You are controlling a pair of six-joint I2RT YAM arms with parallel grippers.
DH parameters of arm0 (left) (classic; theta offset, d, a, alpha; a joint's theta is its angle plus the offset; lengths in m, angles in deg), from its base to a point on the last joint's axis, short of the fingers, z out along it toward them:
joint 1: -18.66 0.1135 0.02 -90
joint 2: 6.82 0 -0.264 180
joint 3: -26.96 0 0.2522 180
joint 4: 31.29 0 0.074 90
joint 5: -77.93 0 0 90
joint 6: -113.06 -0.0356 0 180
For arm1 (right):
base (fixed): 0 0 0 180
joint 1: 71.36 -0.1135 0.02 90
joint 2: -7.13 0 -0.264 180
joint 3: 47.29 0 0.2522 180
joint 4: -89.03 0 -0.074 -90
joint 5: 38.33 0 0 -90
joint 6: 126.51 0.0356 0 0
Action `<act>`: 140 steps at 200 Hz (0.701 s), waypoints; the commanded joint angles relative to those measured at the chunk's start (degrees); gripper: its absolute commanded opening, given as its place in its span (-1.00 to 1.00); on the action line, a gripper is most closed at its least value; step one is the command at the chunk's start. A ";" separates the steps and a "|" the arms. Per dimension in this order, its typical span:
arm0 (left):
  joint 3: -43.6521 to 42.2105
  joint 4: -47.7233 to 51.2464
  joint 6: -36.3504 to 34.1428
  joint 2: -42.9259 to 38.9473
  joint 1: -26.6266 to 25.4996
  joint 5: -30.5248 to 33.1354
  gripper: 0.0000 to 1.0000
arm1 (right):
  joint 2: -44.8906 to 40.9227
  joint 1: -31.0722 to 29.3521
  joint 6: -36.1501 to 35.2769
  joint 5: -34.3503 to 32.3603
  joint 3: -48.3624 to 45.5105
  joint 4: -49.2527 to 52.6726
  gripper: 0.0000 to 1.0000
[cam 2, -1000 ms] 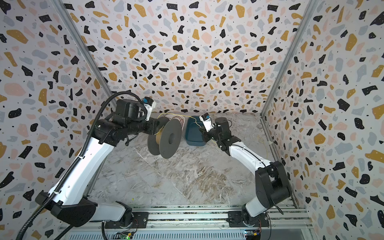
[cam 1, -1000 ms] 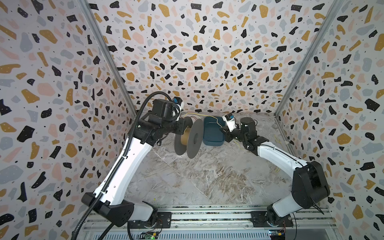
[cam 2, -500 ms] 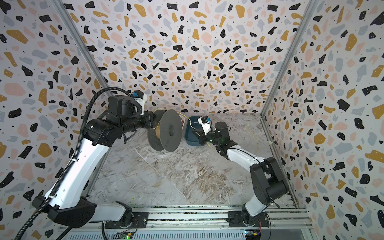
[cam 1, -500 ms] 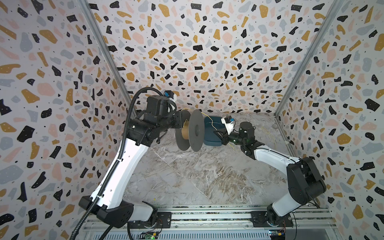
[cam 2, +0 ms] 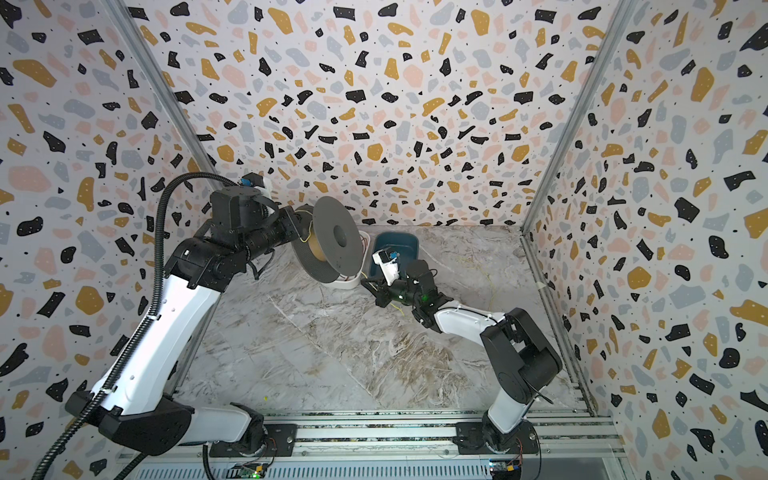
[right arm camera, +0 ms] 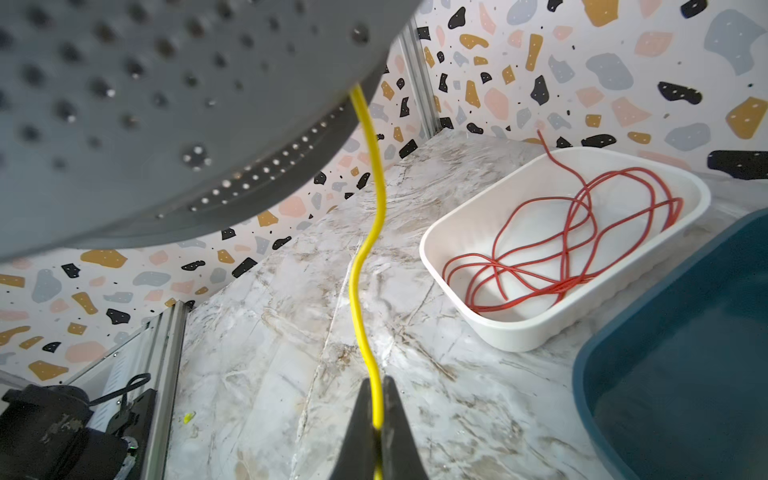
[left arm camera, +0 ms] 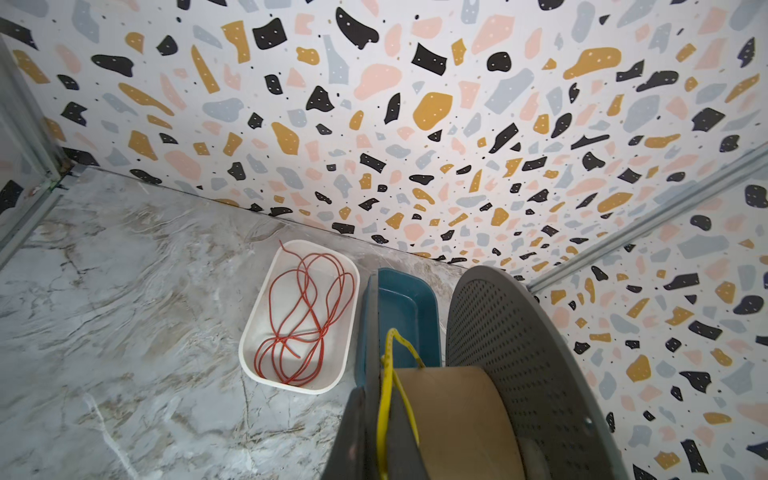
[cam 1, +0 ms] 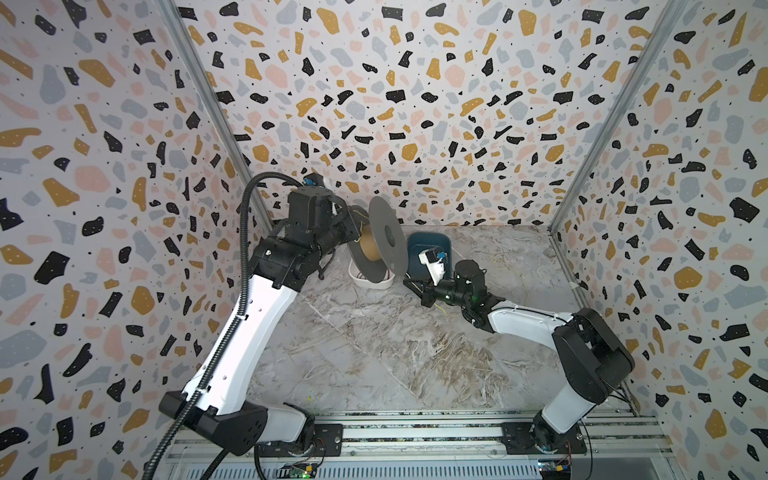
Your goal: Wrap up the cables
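Right wrist view: the right gripper [right arm camera: 376,384] has its fingers pinched on the yellow cable [right arm camera: 365,249], which leads up to the spool [right arm camera: 166,104]. The left gripper [cam 1: 354,225] holds the spool at far centre with clamped fingers. The cable is best wound taut, fed between the flanges.

Both top views look down from high at 6 o'clock toward 12; both close wrist views share the spool [left arm camera: 519,374] and white tray [left arm camera: 286,384].

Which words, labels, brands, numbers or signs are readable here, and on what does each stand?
None can be read.
The grey spool, the white tray and the blue tray show no print.
A small pale mark on the left arm is too small to read.
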 commanded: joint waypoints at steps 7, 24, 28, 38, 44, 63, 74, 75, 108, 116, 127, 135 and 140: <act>-2.44 -17.76 3.70 -3.35 1.32 10.77 -1.00 | -1.99 -3.14 -0.10 -4.01 -0.28 7.12 -1.00; -6.39 -20.03 3.78 -4.31 1.23 15.38 -1.00 | -3.53 -5.03 -0.97 -6.67 0.45 9.97 -1.00; -7.16 -20.52 3.73 -4.46 1.32 16.41 -1.00 | -3.86 -5.49 -1.21 -7.56 0.72 10.94 -1.00; -8.68 -21.20 3.64 -4.62 1.26 18.72 -1.00 | -4.42 -6.75 -2.31 -9.47 1.85 13.61 -1.00; -9.60 -21.70 3.62 -4.76 1.27 19.71 -1.00 | -4.60 -7.50 -2.92 -10.58 2.53 15.24 -1.00; -11.60 -22.55 3.58 -4.72 1.28 22.78 -1.00 | -5.18 -9.94 -5.27 -14.05 4.85 19.43 -1.00; -12.27 -22.45 3.45 -4.37 1.25 24.20 -1.00 | -5.30 -11.32 -6.49 -16.39 6.42 22.04 -1.00; -12.38 -22.47 3.45 -4.36 1.27 24.41 -1.00 | -5.27 -11.40 -6.64 -16.61 6.52 22.21 -1.00; -13.45 -20.65 4.19 -3.24 1.28 29.00 -1.00 | -5.52 -15.03 -9.93 -22.50 10.63 27.63 -1.00; -13.45 -20.10 3.92 -2.76 1.29 29.64 -1.00 | -5.62 -16.11 -11.07 -24.96 11.70 28.94 -1.00; -13.20 -18.58 3.46 -1.87 1.13 30.64 -1.00 | -5.69 -17.85 -12.58 -28.66 13.41 30.97 -1.00; -12.93 -17.49 3.29 -1.27 1.12 31.35 -1.00 | -5.83 -18.86 -13.51 -31.30 14.59 32.21 -1.00; -12.90 -16.97 3.14 -1.01 1.12 31.66 -1.00 | -5.94 -19.61 -13.95 -33.45 15.11 32.61 -1.00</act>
